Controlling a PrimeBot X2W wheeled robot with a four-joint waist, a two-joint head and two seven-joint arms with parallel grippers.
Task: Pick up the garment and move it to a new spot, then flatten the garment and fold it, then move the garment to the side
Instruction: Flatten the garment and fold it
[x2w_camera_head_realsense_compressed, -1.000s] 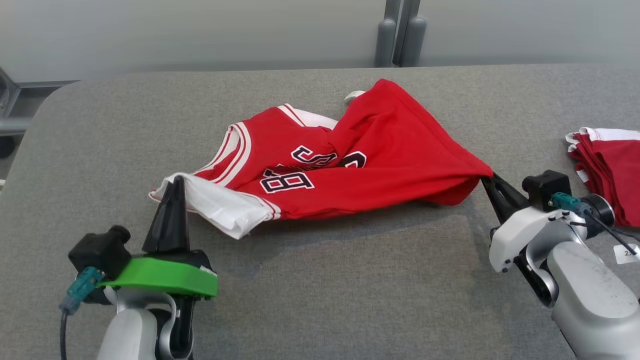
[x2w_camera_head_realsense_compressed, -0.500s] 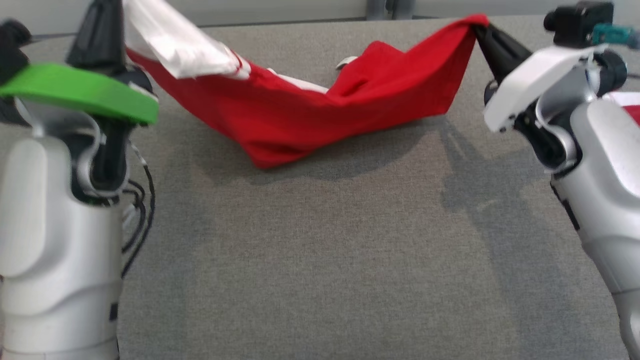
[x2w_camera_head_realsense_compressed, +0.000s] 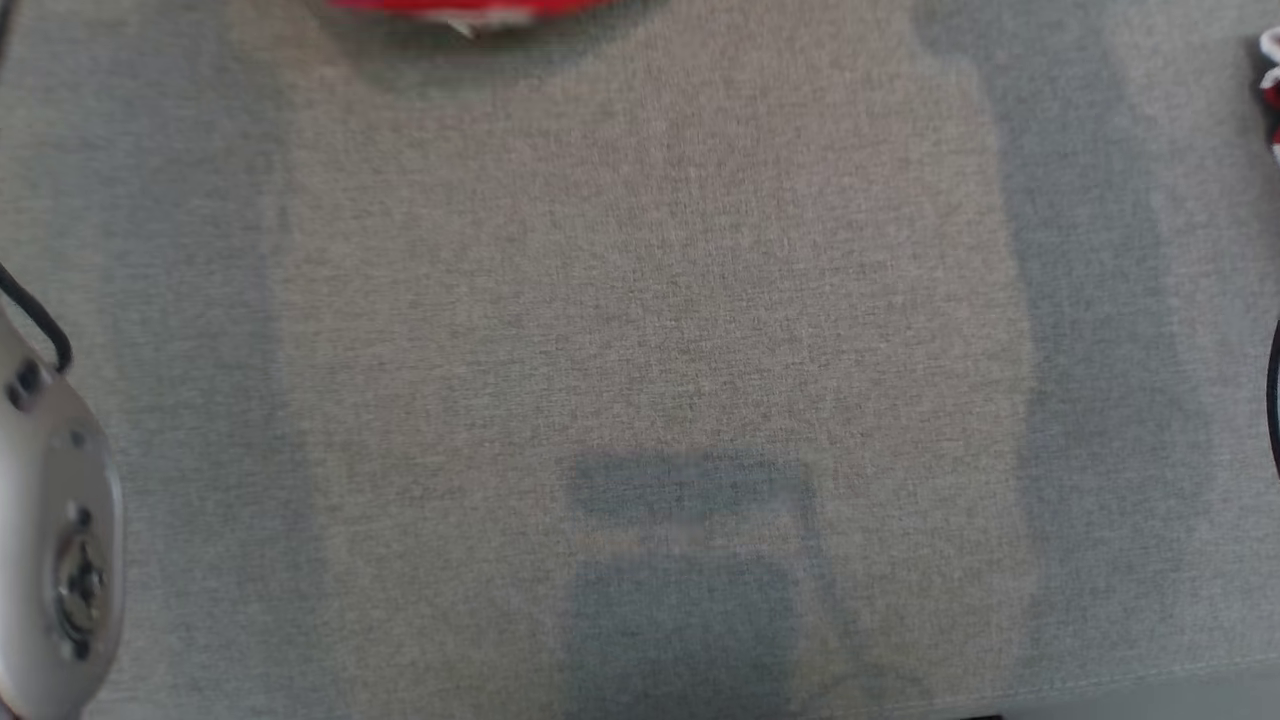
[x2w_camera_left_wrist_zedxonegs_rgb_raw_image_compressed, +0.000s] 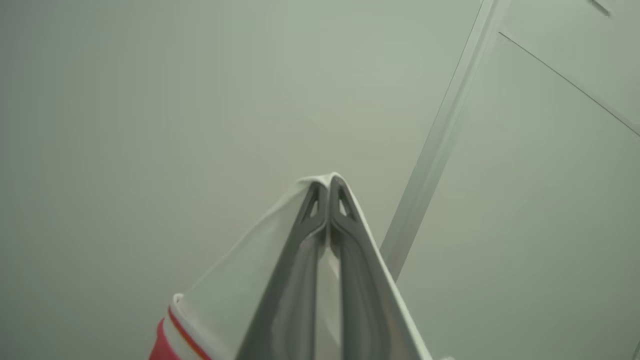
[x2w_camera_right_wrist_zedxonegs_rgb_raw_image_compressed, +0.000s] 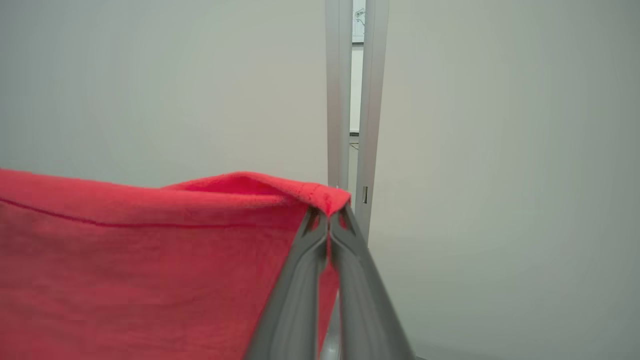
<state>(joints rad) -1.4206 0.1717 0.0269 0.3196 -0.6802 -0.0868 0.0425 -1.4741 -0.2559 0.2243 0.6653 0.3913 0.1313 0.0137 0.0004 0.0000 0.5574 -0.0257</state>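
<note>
Step in hand: the pick-up-and-move, by the look of it; garment hoisted by two corners, not yet laid at a new spot.
Left gripper: fingers pressed together on a white corner of the garment, white cloth draped down both sides, red-striped trim low in the left wrist view.
Right gripper: fingers clamped tight on a red hemmed corner, cloth stretching away to the left of the right wrist view.
Garment, whereabouts: hanging between the two grippers above the table; just its lowest red-and-white edge at the top of the head view, soft shadow beneath; touching the table or just clear of it, impossible to tell.
Next move, as a judgement: both corners carried across together and well apart to hold the cloth taut, then bottom edge lowered first and drawn back to lay it flat without bunching.
Risk: thin pinches at the very corners; a jerk or uneven pull likely to slip one free or twist the cloth.
Around: pile of red and white clothes at the right edge of the table; pale arm casing at the left edge of the head view; plain wall and grey door frame beyond the grippers.
In the way: only the pile at the right to steer clear of when laying down.
</note>
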